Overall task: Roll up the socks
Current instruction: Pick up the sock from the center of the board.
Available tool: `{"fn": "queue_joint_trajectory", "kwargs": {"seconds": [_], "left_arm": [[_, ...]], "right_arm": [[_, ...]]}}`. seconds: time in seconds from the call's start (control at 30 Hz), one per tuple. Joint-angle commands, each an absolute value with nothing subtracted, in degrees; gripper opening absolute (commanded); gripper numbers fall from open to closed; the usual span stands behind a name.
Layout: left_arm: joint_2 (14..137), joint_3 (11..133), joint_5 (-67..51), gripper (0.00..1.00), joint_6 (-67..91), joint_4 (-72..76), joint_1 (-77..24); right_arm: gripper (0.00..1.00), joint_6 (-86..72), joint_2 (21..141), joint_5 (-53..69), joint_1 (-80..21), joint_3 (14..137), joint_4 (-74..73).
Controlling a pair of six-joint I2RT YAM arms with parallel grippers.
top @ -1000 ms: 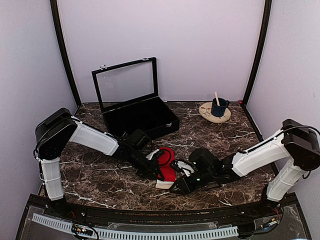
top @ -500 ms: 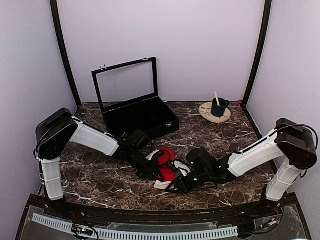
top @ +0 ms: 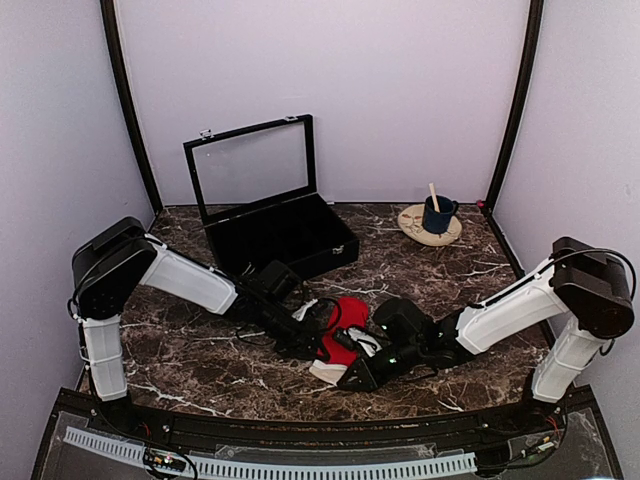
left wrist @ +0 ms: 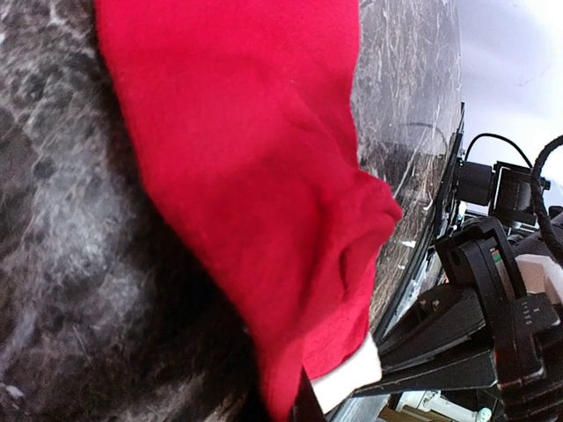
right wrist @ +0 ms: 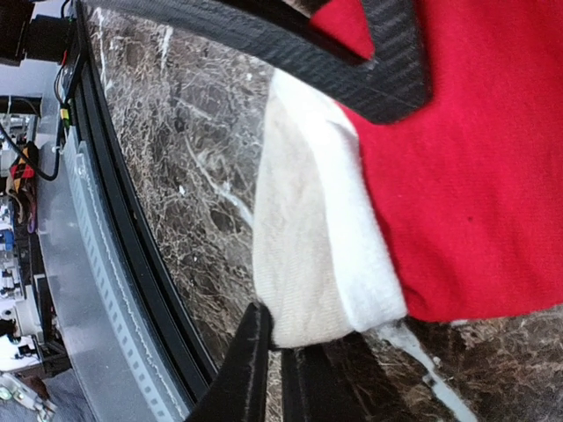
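Observation:
The red socks (top: 345,318) lie bunched on the marble table between the two arms, with their white band (top: 326,369) toward the near edge. My left gripper (top: 312,342) is shut on the red fabric; in the left wrist view the socks (left wrist: 255,167) fill the frame and run down to a dark fingertip (left wrist: 303,403). My right gripper (top: 350,376) comes in from the right. Its two fingers stand almost together at the lower corner of the white band (right wrist: 308,246), pinching its edge at my right gripper (right wrist: 277,369). A left finger (right wrist: 387,79) crosses the red cloth above.
A black case (top: 285,237) with its glass lid (top: 252,168) raised stands behind the socks at the back left. A blue mug (top: 437,213) with a wooden stick sits on a round coaster at the back right. The table's black front rail (top: 300,428) runs close below the grippers.
My right gripper has slid left to the white band and shut on its edge. The red fabric has bunched up and shifted slightly right. The left gripper has stayed shut.

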State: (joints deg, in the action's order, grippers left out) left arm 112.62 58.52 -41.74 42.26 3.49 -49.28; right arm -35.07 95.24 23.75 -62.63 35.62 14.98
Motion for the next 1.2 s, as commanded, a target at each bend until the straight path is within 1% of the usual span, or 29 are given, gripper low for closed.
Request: {"fn": "queue_joint_trajectory", "kwargs": {"seconds": [0.0, 0.03, 0.17, 0.23, 0.33, 0.5, 0.63, 0.73, 1.03, 1.1, 1.17], "left_arm": [[112.56, 56.80, -40.42, 0.00, 43.52, 5.59, -49.31], [112.39, 56.55, -40.19, 0.00, 43.65, 5.81, -49.36], [111.74, 55.71, -39.33, 0.00, 44.03, 6.46, -49.35], [111.35, 55.08, -38.85, 0.04, 44.14, 7.11, -49.39], [110.35, 53.65, -38.07, 0.14, 44.93, 8.83, -49.39], [108.63, 51.64, -37.16, 0.20, 45.82, 11.65, -49.39], [107.29, 49.87, -37.02, 0.25, 46.42, 13.62, -49.56], [105.72, 47.67, -36.37, 0.29, 47.40, 15.90, -49.74], [101.53, 41.76, -37.02, 0.30, 50.49, 25.74, -51.18], [100.67, 40.75, -36.80, 0.31, 50.89, 26.22, -51.32], [99.70, 39.80, -36.38, 0.32, 51.23, 27.05, -51.39]], "right_arm": [[0.02, -36.29, 95.94, 26.38, -63.04, 37.48, 14.42], [0.00, -36.48, 96.21, 26.60, -63.02, 37.79, 14.14], [0.00, -38.15, 95.97, 28.03, -62.49, 38.27, 13.69], [0.00, -39.28, 95.61, 29.56, -61.60, 38.32, 13.67], [0.00, -43.36, 95.08, 33.08, -59.33, 37.38, 15.41], [0.00, -55.52, 94.18, 40.74, -55.37, 32.76, 27.54], [0.00, -60.45, 94.46, 44.13, -53.65, 32.26, 30.11], [0.00, -65.68, 95.10, 46.69, -52.30, 30.46, 35.23], [0.00, -79.18, 97.48, 50.82, -50.49, 25.36, 50.97], [0.00, -79.22, 96.81, 51.22, -50.46, 25.74, 51.02], [0.00, -76.33, 94.97, 50.89, -50.37, 27.15, 45.80]]}}
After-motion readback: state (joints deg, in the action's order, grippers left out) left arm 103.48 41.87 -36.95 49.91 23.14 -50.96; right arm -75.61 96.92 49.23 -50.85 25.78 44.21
